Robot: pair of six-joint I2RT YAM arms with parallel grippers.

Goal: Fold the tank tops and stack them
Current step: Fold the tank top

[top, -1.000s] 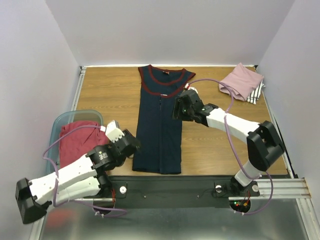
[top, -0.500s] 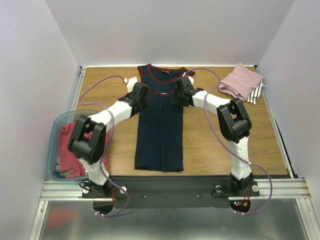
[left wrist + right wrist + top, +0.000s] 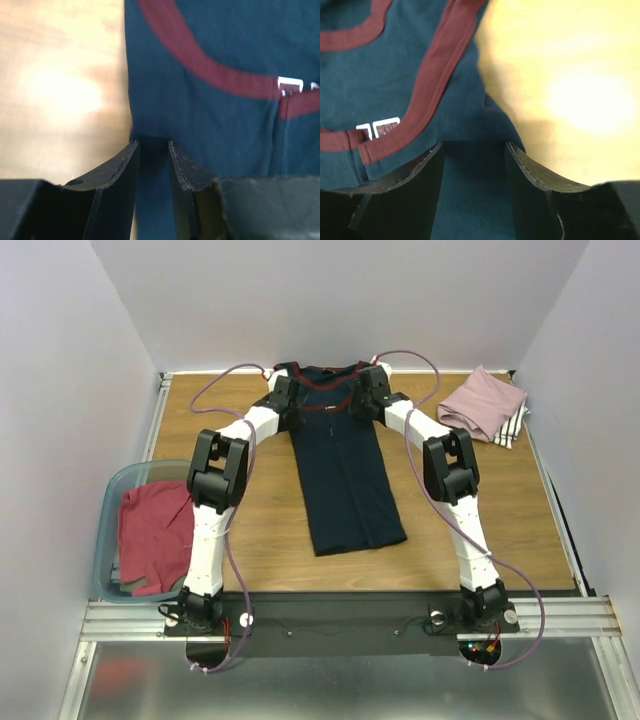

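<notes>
In the top view the navy jersey (image 3: 345, 480) lies lengthwise from 12 o'clock down to the middle of the table (image 3: 250, 530), with the left gripper (image 3: 283, 400) at 11 o'clock and the right gripper (image 3: 370, 390) at 1 o'clock on its shoulders. In the left wrist view the jaws are part open over the jersey's side edge, below the maroon trim (image 3: 200, 65). In the right wrist view the jaws are part open over the other edge the same way, so the two arms should probably move together, level and slowly, because both grippers sit near the edge and may slip.
</notes>
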